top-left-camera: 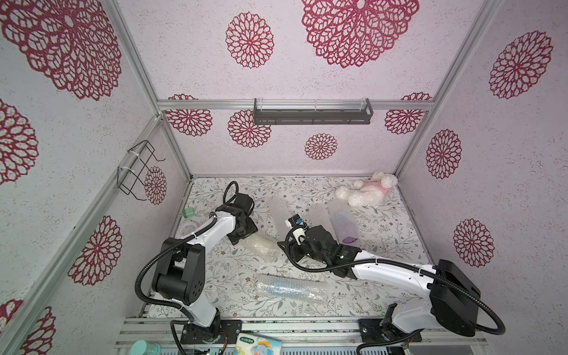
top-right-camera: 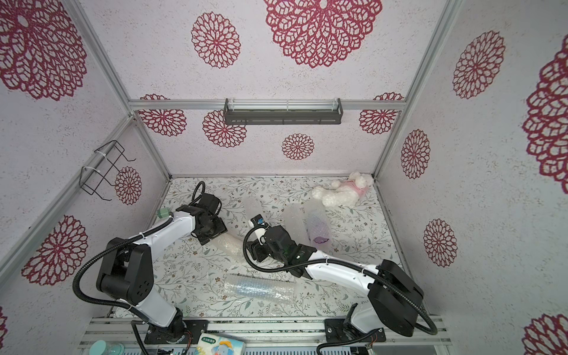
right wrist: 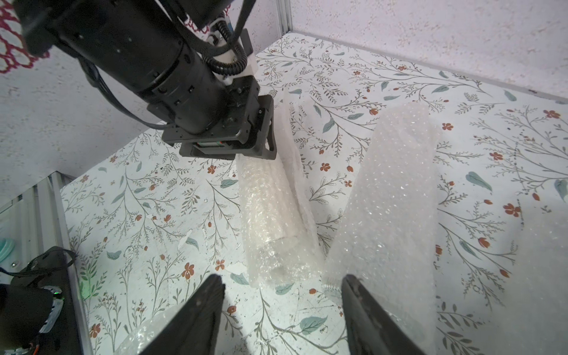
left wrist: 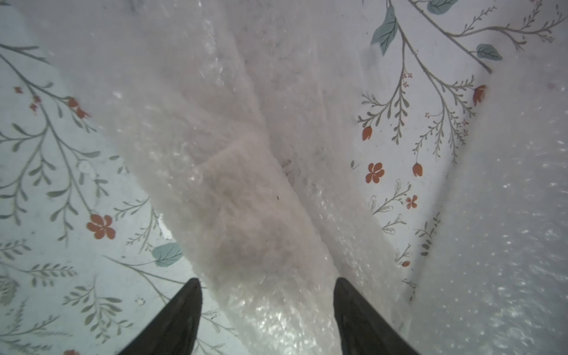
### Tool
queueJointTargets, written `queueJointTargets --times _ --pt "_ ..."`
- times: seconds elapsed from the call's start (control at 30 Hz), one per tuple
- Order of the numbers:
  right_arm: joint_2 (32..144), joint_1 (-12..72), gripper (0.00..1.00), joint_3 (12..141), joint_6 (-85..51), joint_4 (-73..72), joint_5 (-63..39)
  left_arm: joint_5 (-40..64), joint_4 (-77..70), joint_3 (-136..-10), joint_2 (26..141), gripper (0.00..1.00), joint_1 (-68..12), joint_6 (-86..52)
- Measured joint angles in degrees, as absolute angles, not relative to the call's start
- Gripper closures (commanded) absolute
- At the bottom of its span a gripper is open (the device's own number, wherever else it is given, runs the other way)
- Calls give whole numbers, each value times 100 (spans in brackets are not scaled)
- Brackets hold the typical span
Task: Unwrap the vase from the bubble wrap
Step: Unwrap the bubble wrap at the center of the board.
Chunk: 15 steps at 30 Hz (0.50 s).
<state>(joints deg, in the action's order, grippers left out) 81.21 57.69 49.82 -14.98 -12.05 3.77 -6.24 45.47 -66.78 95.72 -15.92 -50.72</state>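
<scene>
Between left gripper (left wrist: 266,279) jaws, bubble wrap (left wrist: 246,190)

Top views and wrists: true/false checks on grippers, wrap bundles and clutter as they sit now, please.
1. The left gripper straddles the bubble wrap roll, jaws apart. True.
2. The plush toy lies at the front edge between the arm bases. False: it lies in the far corner on the right arm's side.
3. A blue-tinted wrapped bundle lies near the front, between the arms. True.
4. The right gripper is shut on the plush toy. False: its jaws stand open near the roll's end, far from the toy.
</scene>
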Motion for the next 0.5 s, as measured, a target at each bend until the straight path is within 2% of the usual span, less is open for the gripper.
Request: queueJointTargets --times 0.27,0.5 --pt "8123 5815 36 4991 -1450 -1114 486 -845 5074 -7006 9762 30 -1535 -4532" --pt "8608 5815 36 5522 -1059 -563 574 -799 4936 -6681 9590 30 -1470 -4523"
